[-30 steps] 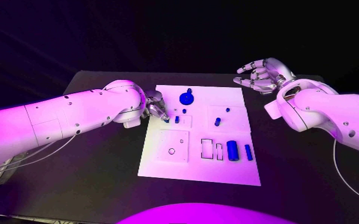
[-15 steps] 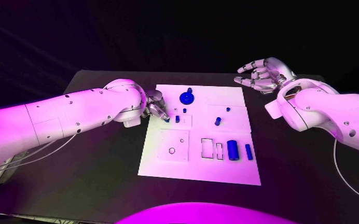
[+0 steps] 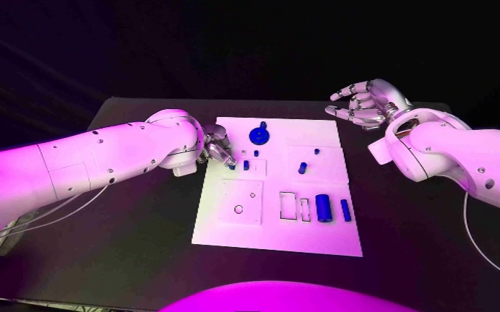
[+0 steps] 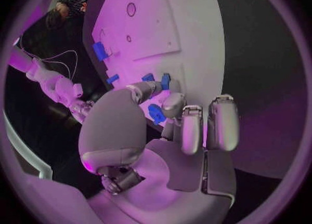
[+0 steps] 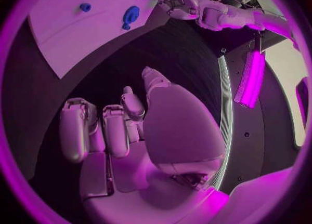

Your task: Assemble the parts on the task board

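Task board point(image 3: 313, 236): white plate in mid-table, between both hands.
Left hand point(image 3: 217, 146): at board's left edge, mostly hidden behind its arm; fingertips point(image 4: 173, 105) close together around a small blue part point(image 4: 156, 114), contact unclear.
Right hand point(image 3: 360, 106): raised beyond board's far right corner, fingers curled apart, nothing in them.
Round blue part point(image 3: 259, 136): just beyond left fingertips.

One task board point(image 3: 273, 236); seven blue parts point(image 3: 324, 209) visible on it; two hands point(image 3: 360, 106).

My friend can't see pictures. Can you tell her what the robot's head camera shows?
The robot's left hand holds a small blue piece at the left edge of a white board on a black table. More blue pieces lie on the board, and the right hand hovers empty beyond its far right corner.
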